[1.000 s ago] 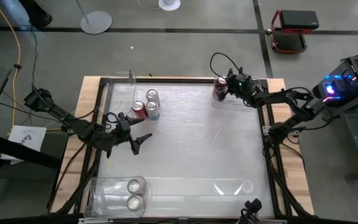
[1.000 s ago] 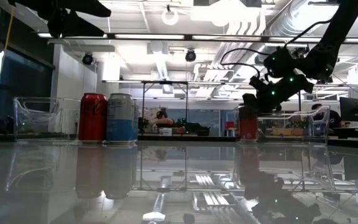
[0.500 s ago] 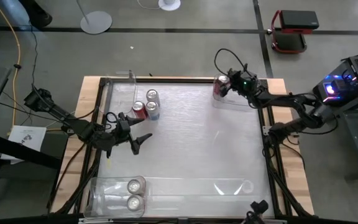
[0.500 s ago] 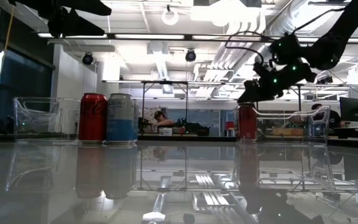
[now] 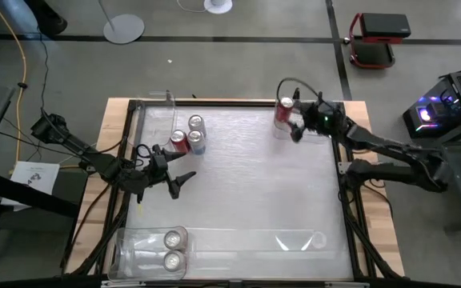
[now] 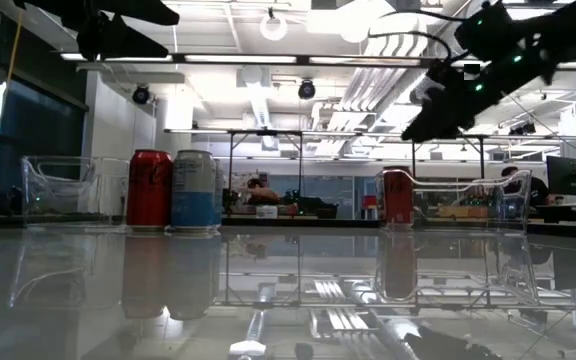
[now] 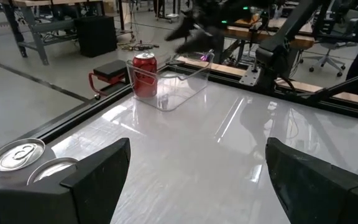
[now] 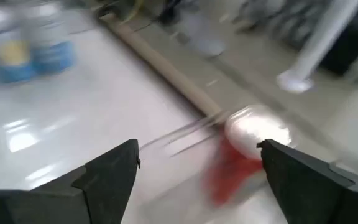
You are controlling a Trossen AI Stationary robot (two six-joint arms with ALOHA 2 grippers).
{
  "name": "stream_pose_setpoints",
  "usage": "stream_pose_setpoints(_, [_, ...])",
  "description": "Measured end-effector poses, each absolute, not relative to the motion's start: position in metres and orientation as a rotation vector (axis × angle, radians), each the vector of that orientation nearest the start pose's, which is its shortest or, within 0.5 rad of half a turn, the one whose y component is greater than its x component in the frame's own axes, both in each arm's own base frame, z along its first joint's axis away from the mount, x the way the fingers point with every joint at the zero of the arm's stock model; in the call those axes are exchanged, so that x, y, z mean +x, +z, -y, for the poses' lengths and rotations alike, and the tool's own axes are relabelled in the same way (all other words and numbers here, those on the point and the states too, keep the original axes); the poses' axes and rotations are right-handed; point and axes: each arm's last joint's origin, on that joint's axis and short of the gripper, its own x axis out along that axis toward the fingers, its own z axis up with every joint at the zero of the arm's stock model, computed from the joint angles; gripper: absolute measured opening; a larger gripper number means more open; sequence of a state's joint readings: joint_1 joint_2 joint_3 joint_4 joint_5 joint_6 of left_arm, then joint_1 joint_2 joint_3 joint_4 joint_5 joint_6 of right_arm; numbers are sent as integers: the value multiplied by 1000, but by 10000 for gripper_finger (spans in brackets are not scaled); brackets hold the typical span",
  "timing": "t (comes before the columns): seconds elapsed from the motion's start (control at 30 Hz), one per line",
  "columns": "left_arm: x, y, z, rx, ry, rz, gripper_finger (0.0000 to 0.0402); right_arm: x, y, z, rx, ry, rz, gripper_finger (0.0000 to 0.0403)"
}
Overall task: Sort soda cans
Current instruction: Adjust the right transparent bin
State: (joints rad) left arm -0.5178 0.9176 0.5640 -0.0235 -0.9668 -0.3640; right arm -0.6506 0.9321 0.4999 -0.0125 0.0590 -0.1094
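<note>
A red soda can stands upright inside a clear bin at the table's far right corner; it also shows in the low view and, blurred, in the right wrist view. My right gripper hangs open above and just right of it, touching nothing. One red can and two silver cans stand together at the far left. My left gripper waits open near them, clear of them; their tops show beside its finger.
A clear bin at the near left corner holds two cans. A long clear bin lies along the near edge. Another clear bin stands at the far left. The table's middle is bare glossy surface.
My right gripper has risen off the red can in the far right bin and drawn slightly toward the table's near right. The can has stayed upright in the bin.
</note>
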Motion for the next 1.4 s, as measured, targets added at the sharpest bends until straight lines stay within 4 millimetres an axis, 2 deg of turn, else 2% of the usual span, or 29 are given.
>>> stream_pose_setpoints(0.13, [176,254,73,-91,485,-196,349,156,214,89,184,-547,-615,291])
stream_pose_setpoints(0.27, [176,254,72,-75,487,-199,349,152,202,76,233,-623,-768,238])
stream_pose_setpoints(0.57, [176,254,72,-64,484,-203,349,142,184,86,297,-863,-935,140])
stream_pose_setpoints(0.8, [176,254,73,-56,482,-205,349,137,176,97,288,-1068,-988,108])
stream_pose_setpoints(0.9, [176,254,73,-56,482,-206,349,135,175,99,288,-1095,-999,101])
stream_pose_setpoints(1.07, [176,254,73,-56,482,-205,349,137,179,95,286,-1060,-987,99])
stream_pose_setpoints(1.2, [176,254,73,-58,482,-205,349,143,198,87,306,-1004,-932,99])
stream_pose_setpoints(1.3, [176,254,73,-64,483,-203,349,152,206,83,361,-812,-882,99])
stream_pose_setpoints(1.4, [176,254,73,-65,482,-202,349,164,200,81,347,-651,-835,98])
